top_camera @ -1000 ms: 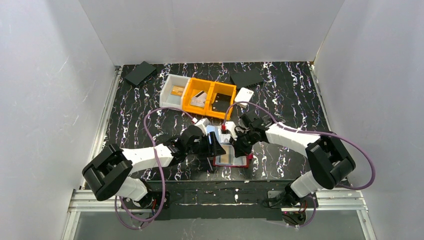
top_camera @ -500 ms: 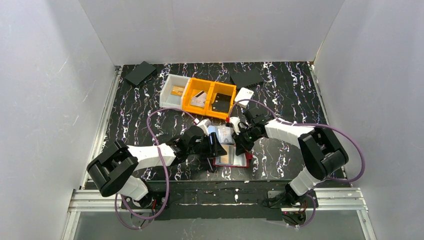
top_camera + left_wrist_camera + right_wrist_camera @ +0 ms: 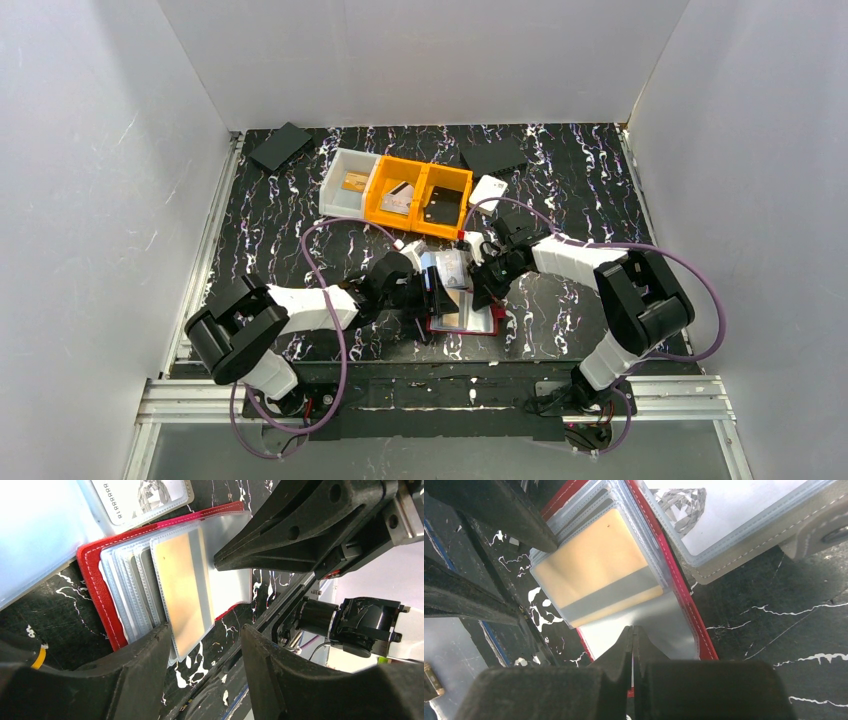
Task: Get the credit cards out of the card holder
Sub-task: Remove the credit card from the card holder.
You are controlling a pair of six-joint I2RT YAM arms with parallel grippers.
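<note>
The red card holder [image 3: 478, 325] lies open near the table's front, its clear sleeves fanned out. An orange card [image 3: 594, 562] with a grey stripe sits in the top sleeve; it also shows in the left wrist view [image 3: 182, 592]. A white card with a diamond print [image 3: 704, 510] sits in another clear sleeve in a grey flap. My right gripper [image 3: 633, 630] is shut, tips on the empty clear sleeve [image 3: 659, 625] beside the orange card. My left gripper [image 3: 205, 650] is open, its jaws astride the near corner of the orange card's sleeve.
At the back stand a white bin [image 3: 347, 183] and two orange bins [image 3: 420, 195] with cards inside. A white card [image 3: 488, 190] lies beside them. Two black pads [image 3: 281, 146] [image 3: 493, 155] lie at the far edge. The two grippers are very close together.
My left arm has reached further right to the holder. My right arm has drawn in toward the holder. The diamond-print sleeve still lies flat.
</note>
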